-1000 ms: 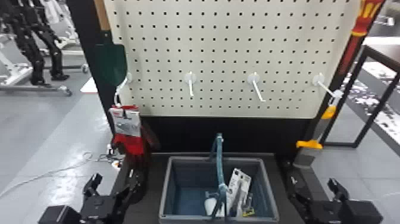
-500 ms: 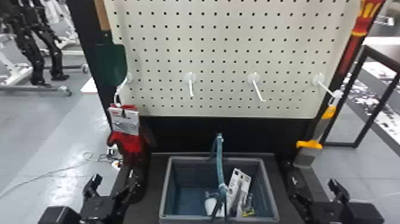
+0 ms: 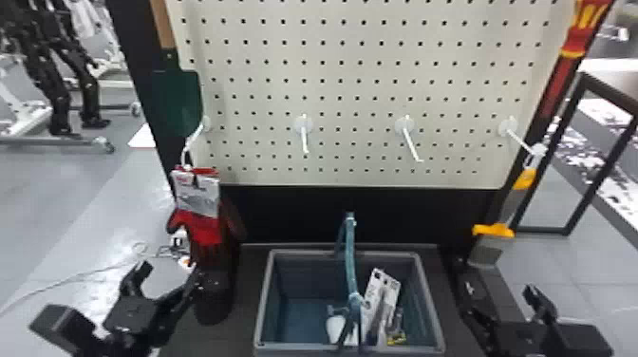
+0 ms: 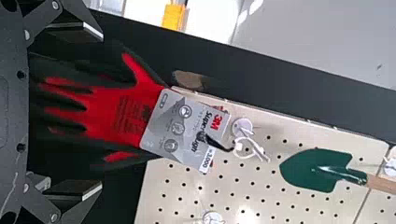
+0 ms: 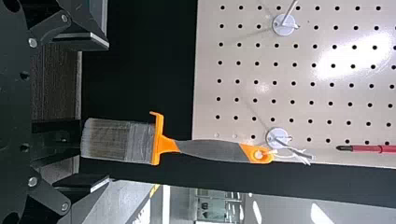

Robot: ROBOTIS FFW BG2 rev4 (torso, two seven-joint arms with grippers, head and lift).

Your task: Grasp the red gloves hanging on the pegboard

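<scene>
Gloves [image 3: 201, 228] are hung at the pegboard's [image 3: 361, 85] 8 o'clock corner, their lower part hanging beyond the wide-open fingers of the left hand [image 3: 166, 282], with nothing gripped yet. The hand should be closed squarely on the red palm, below the card [image 4: 184, 128]. Right hand [image 5: 88, 112] is parked open at 5 o'clock.

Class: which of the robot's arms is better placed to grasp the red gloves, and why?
Left. The left gripper sits open just below the red gloves, which line up between its jaws in the wrist view; the right gripper faces the paintbrush.
</scene>
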